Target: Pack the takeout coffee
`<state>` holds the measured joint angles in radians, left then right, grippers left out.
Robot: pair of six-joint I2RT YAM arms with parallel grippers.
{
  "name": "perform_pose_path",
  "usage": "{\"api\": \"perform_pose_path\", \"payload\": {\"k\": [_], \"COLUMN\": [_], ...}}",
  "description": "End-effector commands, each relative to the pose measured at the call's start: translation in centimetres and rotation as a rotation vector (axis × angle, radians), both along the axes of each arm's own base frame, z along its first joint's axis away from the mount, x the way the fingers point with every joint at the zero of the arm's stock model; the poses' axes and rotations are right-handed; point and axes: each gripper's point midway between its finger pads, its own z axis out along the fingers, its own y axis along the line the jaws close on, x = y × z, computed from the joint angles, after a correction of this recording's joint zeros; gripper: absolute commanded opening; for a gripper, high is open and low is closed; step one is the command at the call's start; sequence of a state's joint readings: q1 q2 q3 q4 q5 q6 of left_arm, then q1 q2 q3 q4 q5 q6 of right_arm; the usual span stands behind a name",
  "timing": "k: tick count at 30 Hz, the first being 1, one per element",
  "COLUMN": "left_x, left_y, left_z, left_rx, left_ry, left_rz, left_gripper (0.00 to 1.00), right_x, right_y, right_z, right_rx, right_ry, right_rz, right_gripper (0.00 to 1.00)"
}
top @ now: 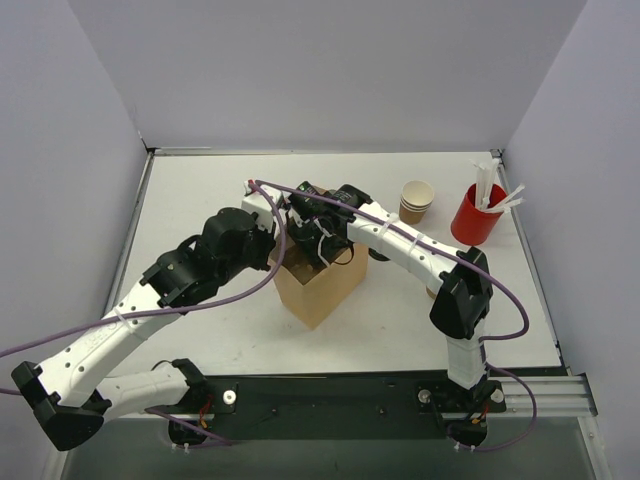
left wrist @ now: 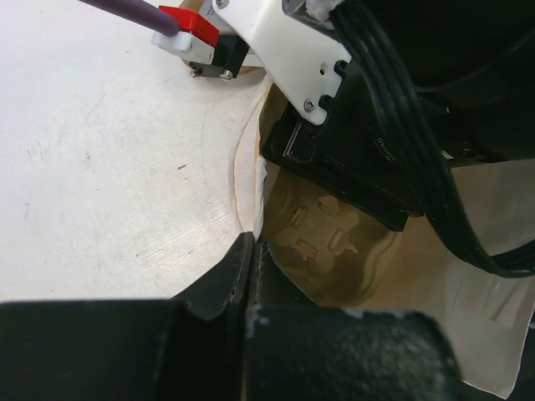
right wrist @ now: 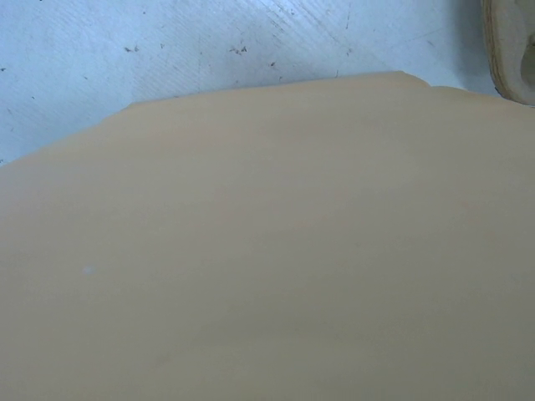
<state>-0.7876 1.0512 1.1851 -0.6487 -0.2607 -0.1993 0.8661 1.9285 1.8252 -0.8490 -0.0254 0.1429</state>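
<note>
From above, the paper bag [top: 312,295] stands open at the middle of the tabletop [top: 200,210]. The left gripper [top: 272,248] sits at the bag's left rim. The right gripper [top: 326,246] is sunk into the bag's mouth from the right, its jaws hidden. The paper cup [top: 417,196] stands upright, its long axis vertical, on top of a small stack. The stack is beyond and to the right of the bag, well apart from it and near a red cup [top: 476,222] of white sticks. That is the right arm's side, so I judge that arm the nearer. To reach the cup it would have to lift clear of the bag and swing right and away.

In the left wrist view, the left gripper [left wrist: 253,249] is clenched on the rim of the paper bag [left wrist: 244,180], holding the mouth wide. The right gripper [left wrist: 351,159] fills the opening above a tan moulded shape [left wrist: 330,242] at the bottom. I cannot tell what that shape is, whether a cup is held down there, or whether those jaws are closed or apart.

In the right wrist view, the wall of the paper bag [right wrist: 267,251] fills nearly everything and hides the fingers. Past the bag's top edge lies bare tabletop [right wrist: 209,42]. In the corner is a pale curved rim [right wrist: 512,50], possibly a cup, but too little of it shows to say.
</note>
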Motion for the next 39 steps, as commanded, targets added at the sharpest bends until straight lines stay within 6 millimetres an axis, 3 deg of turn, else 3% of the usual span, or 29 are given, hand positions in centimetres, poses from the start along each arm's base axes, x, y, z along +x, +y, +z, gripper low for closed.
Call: {"api": "perform_pose_path", "payload": {"k": [1, 10, 39], "left_x": [0.7, 0.6, -0.1], "left_y": [0.3, 0.1, -0.4], "left_z": [3.8, 4.2, 4.2], "left_rx": [-0.051, -0.043, -0.047], "left_ry": [-0.13, -0.141, -0.157], "left_rz": [0.073, 0.059, 0.022], "left_gripper": [0.0, 0.0, 0.0], "right_x": [-0.6, -0.3, 0.3], "right_y": [-1.7, -1.9, -1.3], "right_z": [-1.4, -0.8, 0.2], "right_rx": [-0.106, -0.102, -0.074], "right_ry": [0.019, -0.015, -0.061], "right_rz": [0.03, 0.058, 0.1], "right_gripper": [0.25, 0.33, 0.4]}}
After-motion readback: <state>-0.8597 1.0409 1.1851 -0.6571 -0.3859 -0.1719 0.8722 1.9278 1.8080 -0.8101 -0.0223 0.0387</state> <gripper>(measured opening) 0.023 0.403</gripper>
